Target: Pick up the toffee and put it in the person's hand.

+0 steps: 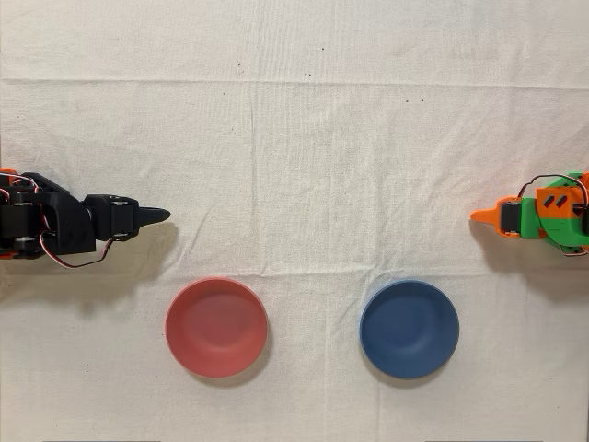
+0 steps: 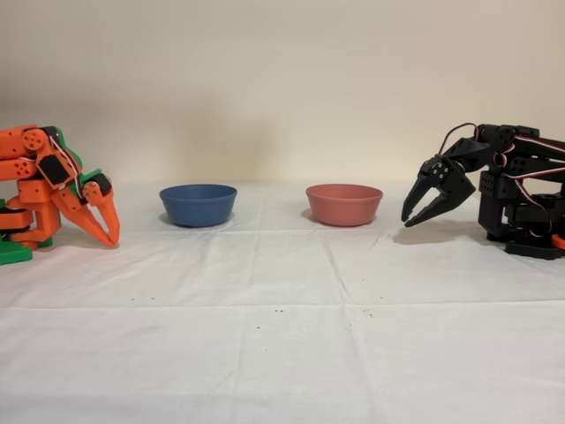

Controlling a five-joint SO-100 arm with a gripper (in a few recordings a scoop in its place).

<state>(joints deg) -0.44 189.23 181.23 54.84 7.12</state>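
My gripper (image 2: pixel 413 215) hangs at the right of the fixed view, folded back close to my black base, tips pointing down and just above the white cloth (image 2: pixel 282 336), the two fingers parted a little with nothing between them. From overhead, my gripper (image 1: pixel 158 215) sits at the left edge and points right across the cloth, its shadow beneath it. The red bowl (image 1: pixel 216 327) lies nearest me, below and to the right of my tip in the overhead view, and the blue bowl (image 1: pixel 409 329) stands beside it, well apart. I cannot make out the toffee anywhere on the cloth or in either bowl. The idle orange arm (image 2: pixel 55 190) rests folded at the far side
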